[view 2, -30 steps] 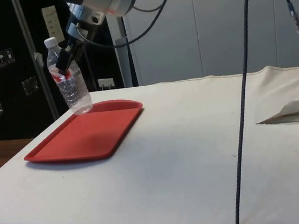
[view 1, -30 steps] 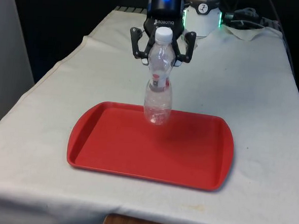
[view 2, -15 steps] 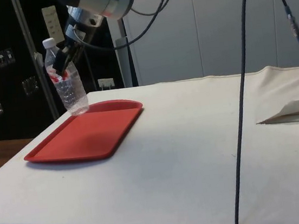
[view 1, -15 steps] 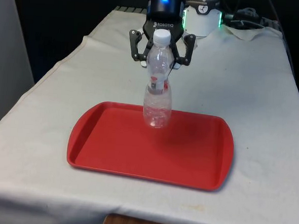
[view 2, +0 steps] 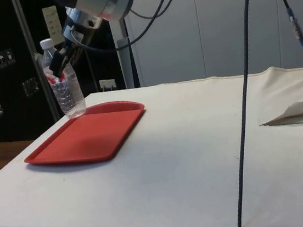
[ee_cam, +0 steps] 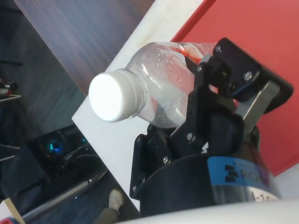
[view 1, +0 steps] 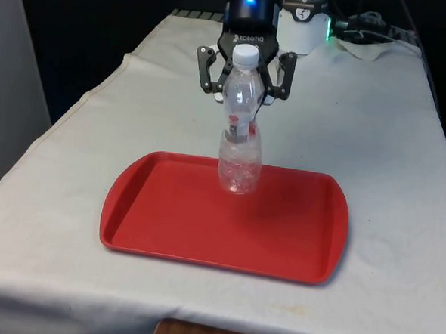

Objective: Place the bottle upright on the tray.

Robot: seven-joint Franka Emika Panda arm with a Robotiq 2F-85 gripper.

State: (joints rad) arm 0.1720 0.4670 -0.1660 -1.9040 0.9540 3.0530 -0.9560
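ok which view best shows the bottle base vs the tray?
Side view: the bottle base sits low at the red tray far edge. Front view shows the bottle over the tray; wrist view shows cap and tool grip.

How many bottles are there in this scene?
1. The single clear bottle with a white cap is held upright in the gripper, its base over the far edge of the red tray. Nothing on the white-clothed table looks able to hide another.

Front view: looks down my worktop (view 1: 391,147) lengthwise, facing me, at middle distance. Side view: low at the worktop's edge, looking across it. Wrist view: rides close above my jaws. All three share the red tray (view 1: 166,224) (view 2: 83,141) (ee_cam: 261,42) and bottle (view 1: 241,130) (view 2: 62,83) (ee_cam: 154,88).
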